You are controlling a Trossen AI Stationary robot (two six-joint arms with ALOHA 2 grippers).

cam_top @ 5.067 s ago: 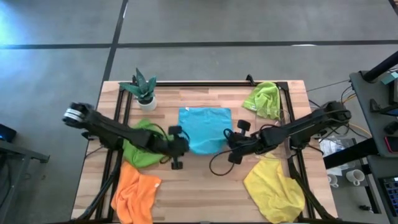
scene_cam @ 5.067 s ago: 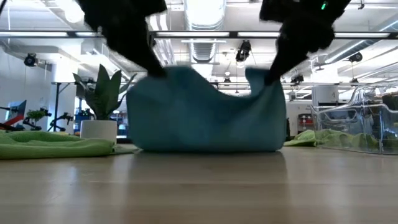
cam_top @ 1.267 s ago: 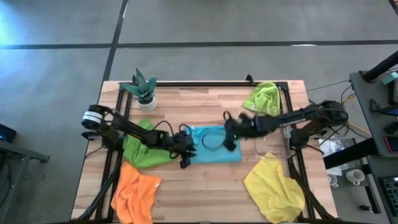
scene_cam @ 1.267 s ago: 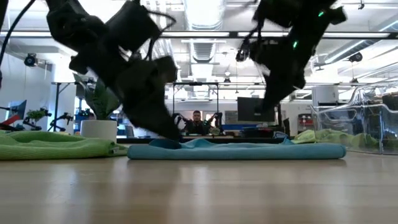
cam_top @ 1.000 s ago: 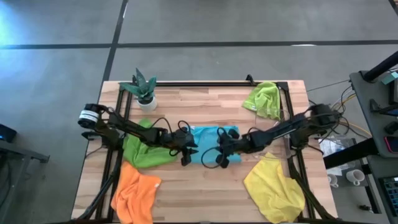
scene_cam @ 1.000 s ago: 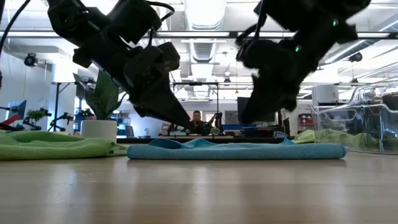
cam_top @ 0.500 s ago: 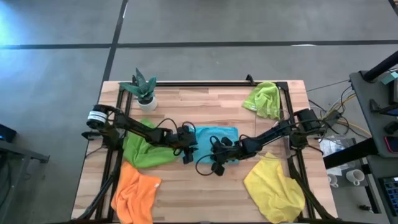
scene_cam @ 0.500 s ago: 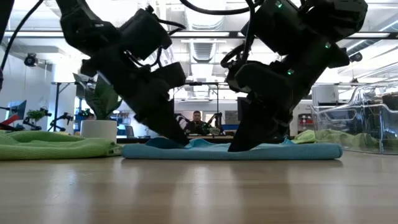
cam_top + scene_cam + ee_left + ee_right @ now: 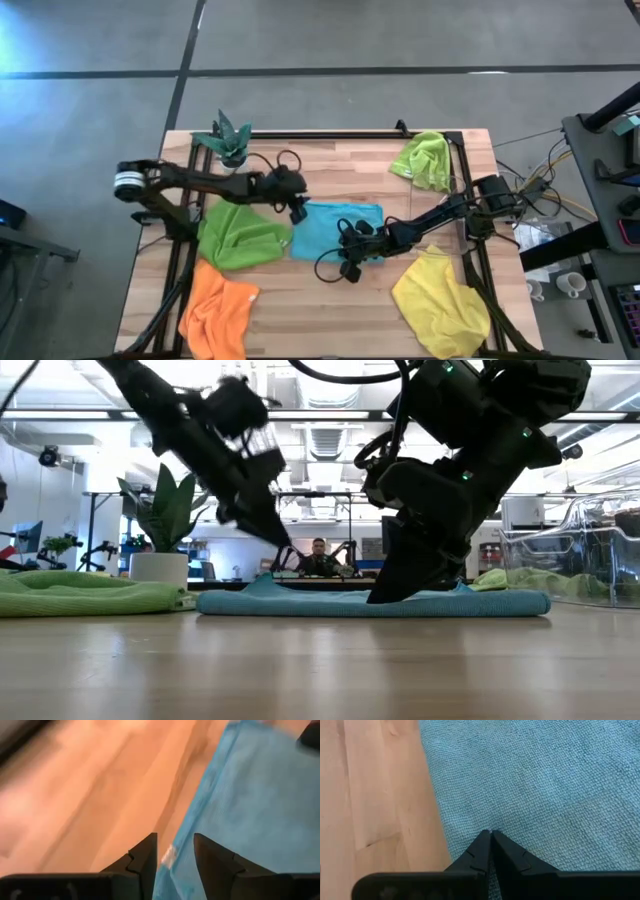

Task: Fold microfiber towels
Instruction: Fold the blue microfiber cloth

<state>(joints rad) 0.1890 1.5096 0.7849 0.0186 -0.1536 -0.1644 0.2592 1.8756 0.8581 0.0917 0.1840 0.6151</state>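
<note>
Pressing blue towel [image 9: 335, 229] mid-table with right gripper [image 9: 490, 834], fingers together. Left gripper [image 9: 175, 854] at its far left corner, fingers apart above it. Blue folded once, judging; green [image 9: 240, 236], orange [image 9: 220, 312], yellow [image 9: 440, 300], lime [image 9: 425, 160] lie crumpled, unfolded.

No legible text, labels, brands or numbers anywhere; the small white tag on the blue towel [image 9: 169, 855] seems blank.
</note>
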